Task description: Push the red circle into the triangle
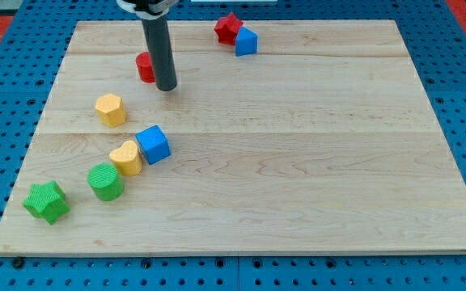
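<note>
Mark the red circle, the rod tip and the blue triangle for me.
red circle (144, 68): camera view, its visible left part.
my tip (166, 86): camera view, rod's very end.
blue triangle (247, 42): camera view, its front face.

Pale, smooth wooden board (298, 162)

Light is bright and even across the pale wooden surface (298, 162), with no hot glare on the wood. Shadows are soft and short: a faint dark smudge sits at the base of the rod by my tip (167, 87), and each block, such as the blue cube (153, 145), casts only a thin shade. Focus is sharp throughout. The surface's edges look straight, with only perspective narrowing toward the view's top.
</note>
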Available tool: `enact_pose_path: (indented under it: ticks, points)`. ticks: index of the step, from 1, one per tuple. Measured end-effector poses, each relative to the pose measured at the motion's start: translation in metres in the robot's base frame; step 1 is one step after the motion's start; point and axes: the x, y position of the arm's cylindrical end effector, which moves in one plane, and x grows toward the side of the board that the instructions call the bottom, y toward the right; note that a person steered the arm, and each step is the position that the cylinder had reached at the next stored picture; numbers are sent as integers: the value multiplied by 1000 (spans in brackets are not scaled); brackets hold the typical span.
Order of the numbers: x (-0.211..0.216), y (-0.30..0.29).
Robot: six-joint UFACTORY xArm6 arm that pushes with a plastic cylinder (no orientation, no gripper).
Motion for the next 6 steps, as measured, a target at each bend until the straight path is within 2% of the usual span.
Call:
enact_pose_path:
  ticks: [1,2,3,4,5,6]
  points:
    - [-21,-30]
    - [-5,-62]
    - [-54,-42]
    - [-68,76]
    - [-86,100]
    - [-26,92]
